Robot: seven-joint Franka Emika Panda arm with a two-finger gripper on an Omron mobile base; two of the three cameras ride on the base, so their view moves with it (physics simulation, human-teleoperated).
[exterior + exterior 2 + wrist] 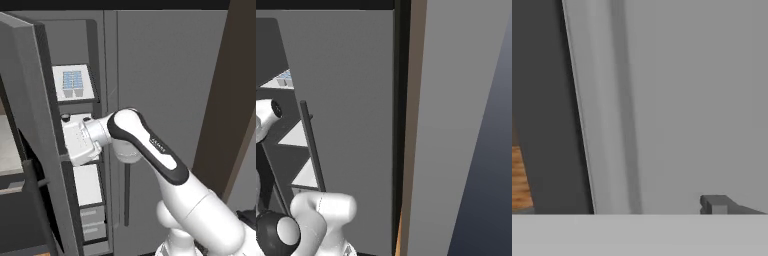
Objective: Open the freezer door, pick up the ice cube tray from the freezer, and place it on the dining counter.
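While the freezer door is standing swung open at the left of the left base view, the arm is pushing it further open from its inner side, level with the gap under the upper shelf. The ice cube tray is sitting flat on that upper white shelf, above the hand and apart from it; a corner of it is also showing at the far left of the right base view. The gripper is plainly visible just right of the door edge, and its jaws are standing wide with nothing between them. One dark fingertip is poking up in the hand view, facing the plain pale grey inner face of the freezer door, so the tray is not lying in the hand's line of sight. The plain grey door beside the freezer is staying shut, its bar handle untouched.

Judging the step: door opening is still under way, the reach for the tray has not begun, and no grasp is made yet. The next move probably calls for pushing the door wider open. Later risk: clipping the shelf lip or the door edge while lifting. The dining counter is not being approached yet.
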